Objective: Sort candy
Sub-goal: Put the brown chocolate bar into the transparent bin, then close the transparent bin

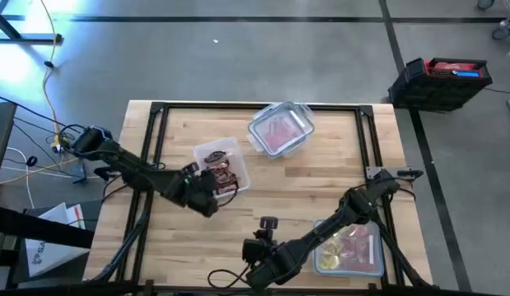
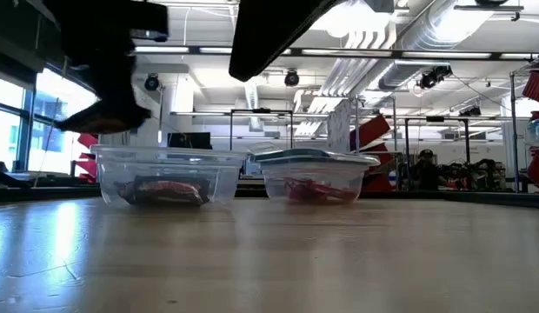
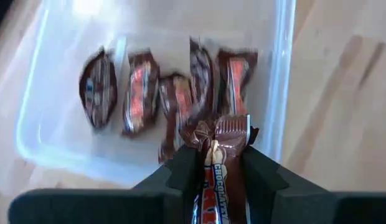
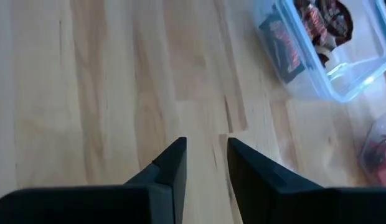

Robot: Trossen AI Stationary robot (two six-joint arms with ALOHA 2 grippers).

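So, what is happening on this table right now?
The robot is sorting candy into clear containers. The left tool is shut on a brown chocolate bar and holds it above the container of brown bars near the middle of the table. A second container at the far edge holds red candy. A third container at the near right holds yellow and red sweets. The right tool holds nothing and waits over bare wood near the front edge.
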